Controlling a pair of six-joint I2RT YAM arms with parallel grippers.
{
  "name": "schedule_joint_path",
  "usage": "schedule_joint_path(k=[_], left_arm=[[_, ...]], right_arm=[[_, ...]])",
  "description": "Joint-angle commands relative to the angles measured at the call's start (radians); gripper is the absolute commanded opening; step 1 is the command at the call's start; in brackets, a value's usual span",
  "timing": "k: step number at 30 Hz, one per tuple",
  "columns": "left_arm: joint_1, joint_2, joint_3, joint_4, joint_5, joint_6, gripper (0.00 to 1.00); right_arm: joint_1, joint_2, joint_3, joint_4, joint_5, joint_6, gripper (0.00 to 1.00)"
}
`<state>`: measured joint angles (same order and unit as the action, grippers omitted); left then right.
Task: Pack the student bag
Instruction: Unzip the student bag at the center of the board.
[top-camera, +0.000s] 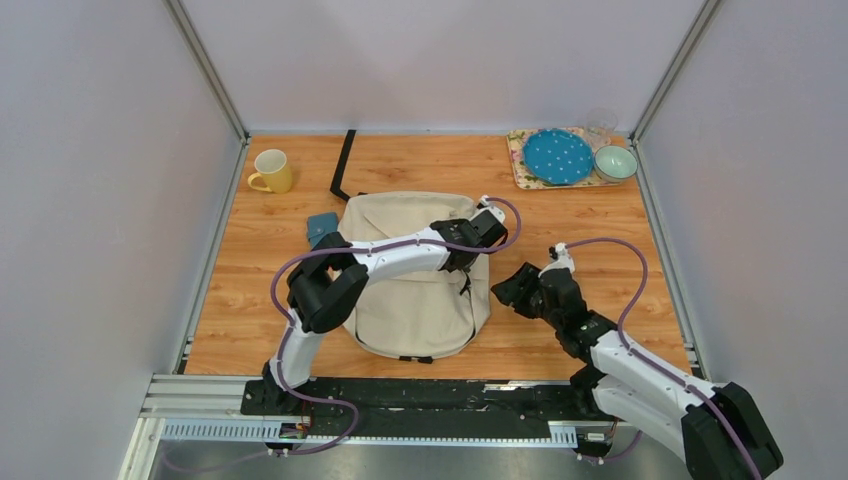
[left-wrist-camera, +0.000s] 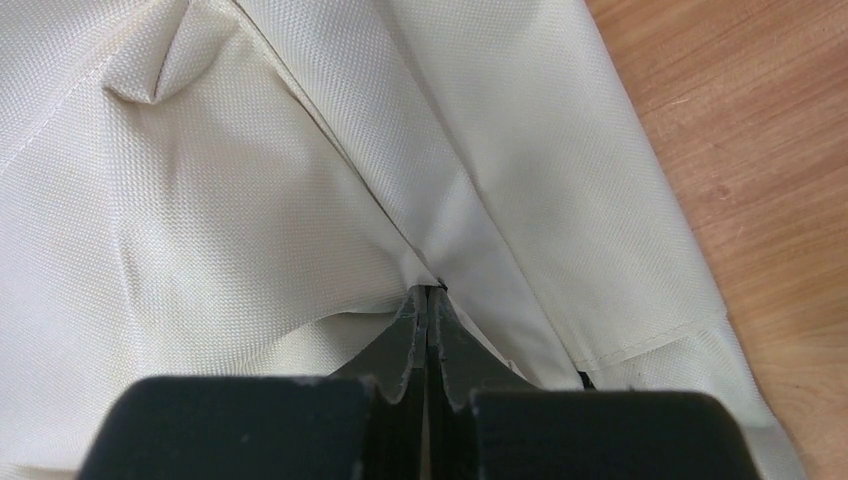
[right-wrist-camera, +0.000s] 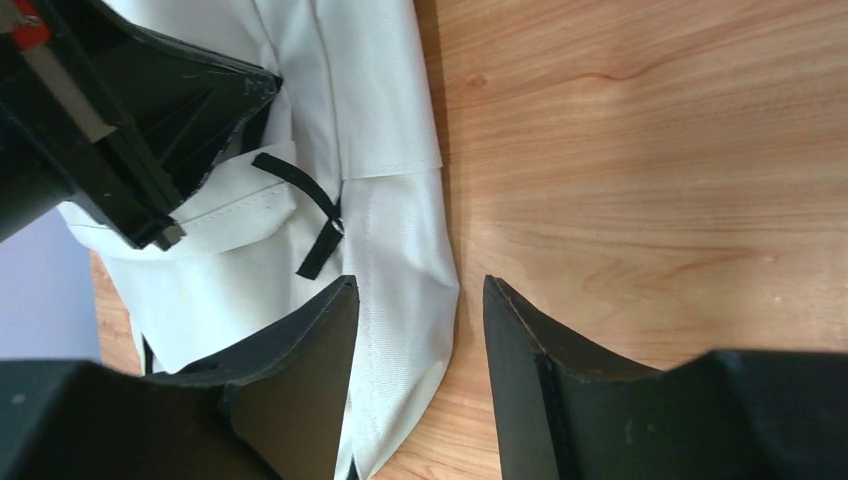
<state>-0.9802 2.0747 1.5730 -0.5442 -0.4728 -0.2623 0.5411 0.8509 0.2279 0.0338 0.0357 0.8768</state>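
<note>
Cream student bag (top-camera: 420, 305) flat, long axis near-far; left claw (left-wrist-camera: 428, 296) clamped on it, right claw (right-wrist-camera: 420, 292) apart.

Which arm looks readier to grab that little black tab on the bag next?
The right arm, probably: its jaws stand open beside the student bag, the black tab just ahead. The jaws of the left arm are shut on the bag's cloth.
</note>
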Motion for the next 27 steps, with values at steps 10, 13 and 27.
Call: schedule_joint_path(k=[10,13,27], left_arm=[[0.011,-0.329,-0.197,0.061,0.108,0.014,0.00],[0.014,-0.375,-0.234,0.084,0.122,0.008,0.00],[0.063,-0.548,-0.435,0.156,0.143,-0.034,0.00]], right_arm=[[-0.102,0.275,0.108,0.247,-0.218,-0.005,0.63],[-0.118,0.362,0.155,0.293,-0.266,-0.007,0.68],[-0.164,0.516,0.217,0.428,-0.363,0.036,0.70]])
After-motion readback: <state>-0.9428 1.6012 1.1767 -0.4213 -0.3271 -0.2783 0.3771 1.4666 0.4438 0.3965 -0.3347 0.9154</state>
